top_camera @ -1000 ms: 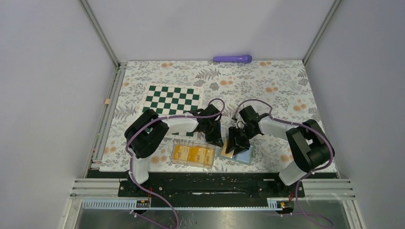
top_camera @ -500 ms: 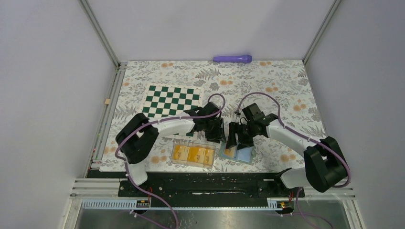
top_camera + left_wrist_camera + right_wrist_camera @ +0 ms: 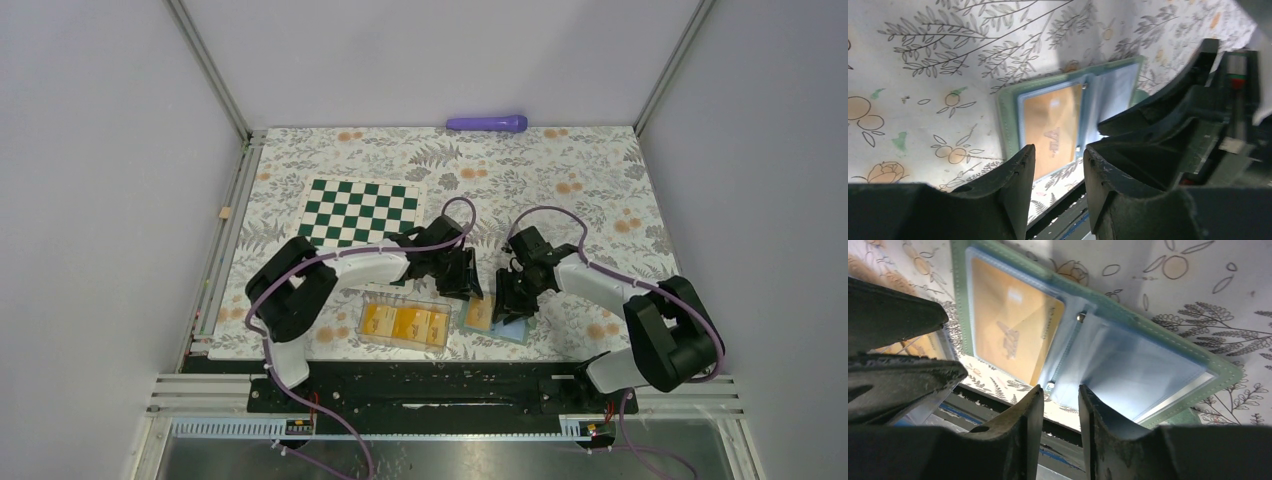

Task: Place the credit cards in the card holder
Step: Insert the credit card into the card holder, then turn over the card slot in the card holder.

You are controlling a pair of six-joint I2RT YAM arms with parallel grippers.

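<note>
1. The card holder [image 3: 510,331] is laid open at 6 o'clock on the table [image 3: 600,170], with a credit card [image 3: 1013,335] sleeved in its 9 o'clock half.
2. The left gripper [image 3: 1059,155] and the right gripper [image 3: 1059,395] are seen parted, with nothing grasped.

Right hand [image 3: 511,300] partly covers card holder [image 3: 514,328].

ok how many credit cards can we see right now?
4 credit cards: three side by side in the clear box; one sleeved in the open card holder. Others may be stacked underneath.
</note>
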